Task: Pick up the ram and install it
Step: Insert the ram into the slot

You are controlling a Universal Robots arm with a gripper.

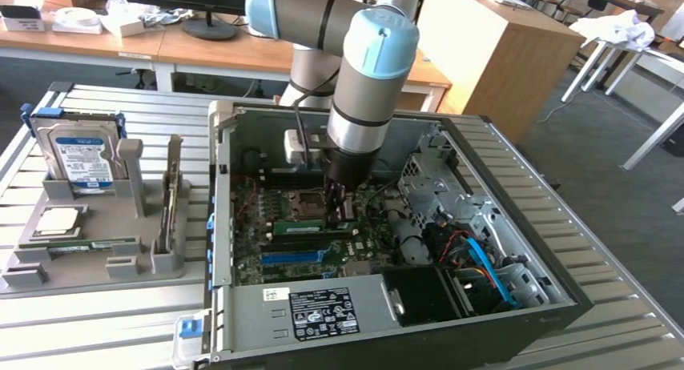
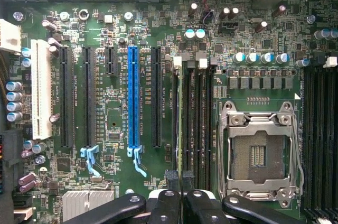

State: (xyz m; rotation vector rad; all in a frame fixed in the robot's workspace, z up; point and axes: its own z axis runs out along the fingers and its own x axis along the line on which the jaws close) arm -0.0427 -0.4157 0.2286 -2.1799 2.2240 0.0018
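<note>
End effector [image 2: 179, 177], entered first: fingers drawn narrow and pinched on the ram [image 2: 179, 118], which stood on edge along a memory slot of the motherboard [image 2: 116, 49], the slot farthest from the empty CPU socket [image 2: 259, 152] in the bank next to it. A thin grip suits so thin a board, and the upright hold kept its contact edge facing the slot; whether it was fully seated could not be told. From the exterior view's left: grey fixture [image 1: 75, 262] on the slatted surface [image 1: 620, 322], its pockets keeping parts at fixed spots, with hard drive [image 1: 77, 158] upright, silver CPU chip [image 1: 59, 219] flat, a second green stick [image 1: 107, 243] lying in its groove and expansion card [image 1: 171, 198] on edge. Centre: open computer case [image 1: 534, 326], laid on its side so the arm [image 1: 358, 90] could reach straight down. Toward the exterior view's right: blue cables [image 1: 481, 262] inside the case, well apart from the slot.
</note>
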